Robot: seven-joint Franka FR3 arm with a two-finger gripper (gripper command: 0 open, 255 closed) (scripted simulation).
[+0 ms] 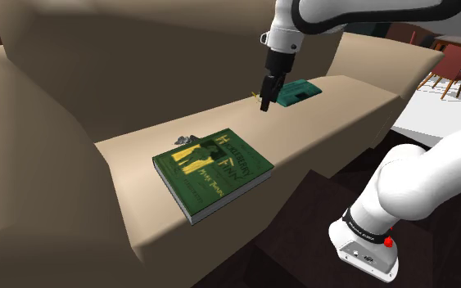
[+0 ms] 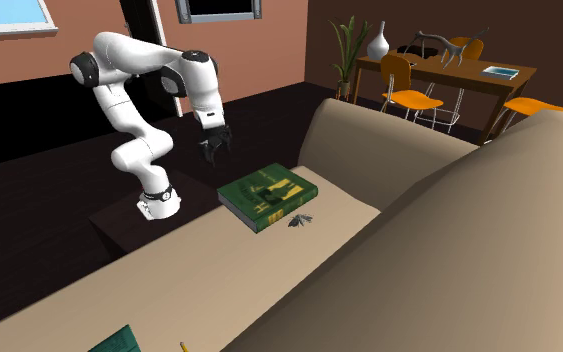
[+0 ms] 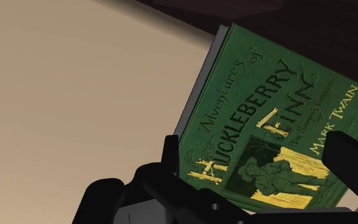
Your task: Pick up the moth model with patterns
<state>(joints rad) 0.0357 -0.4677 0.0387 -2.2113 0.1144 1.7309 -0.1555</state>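
barely started: hovering upper middle of the shoulder view, black jaws released. yet to reach the small dark patterned moth model (image 1: 186, 137), left of centre on the beige sofa seat (image 1: 335, 102) beside the green book (image 1: 212, 168).

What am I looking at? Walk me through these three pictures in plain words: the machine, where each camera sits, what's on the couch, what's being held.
The machine is a white robot arm on a box stand, ending in a black two-fingered tool. One picture looks down from beside the stand. Another looks back at the arm across a beige sofa. The last comes from a camera on the tool itself. On the sofa seat lie a green Huckleberry Finn book, a small dark moth model right beside it, and a second green book further along. The tool's fingers stand apart and hold nothing. The moth is what it should pick up.
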